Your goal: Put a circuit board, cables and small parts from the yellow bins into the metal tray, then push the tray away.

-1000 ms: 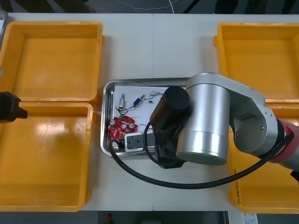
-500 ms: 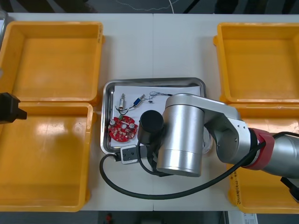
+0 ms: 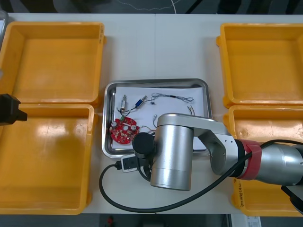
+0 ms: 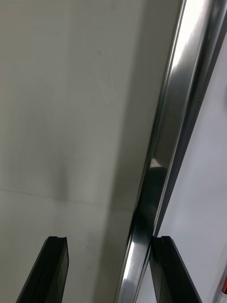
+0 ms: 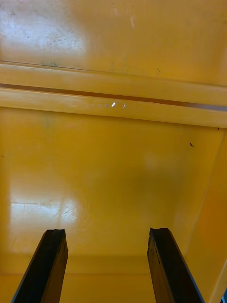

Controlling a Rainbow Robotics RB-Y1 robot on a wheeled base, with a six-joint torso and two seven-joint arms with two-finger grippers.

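Observation:
The metal tray (image 3: 156,81) lies at mid table, white inside. In it are a round red circuit board (image 3: 123,131), a blue and white cable (image 3: 140,102), a thin cable (image 3: 173,97) and a small metal part (image 3: 124,102). My right arm (image 3: 173,151) hangs over the tray's near edge and hides its gripper there. In the right wrist view my right gripper (image 4: 111,267) is open, and the tray's shiny rim (image 4: 175,113) runs up between the fingers, close to one finger (image 4: 172,272). My left gripper (image 5: 106,265) is open above a bin floor (image 5: 113,165).
Two yellow bins (image 3: 52,61) (image 3: 45,161) stand on the left and two more (image 3: 262,61) (image 3: 265,127) on the right. My left arm (image 3: 9,109) waits at the far left edge. The right arm's black hose (image 3: 142,202) loops over the near table.
My right arm has drawn back from over the tray's middle to its near edge, uncovering the cables inside. The tray and the left arm have not moved.

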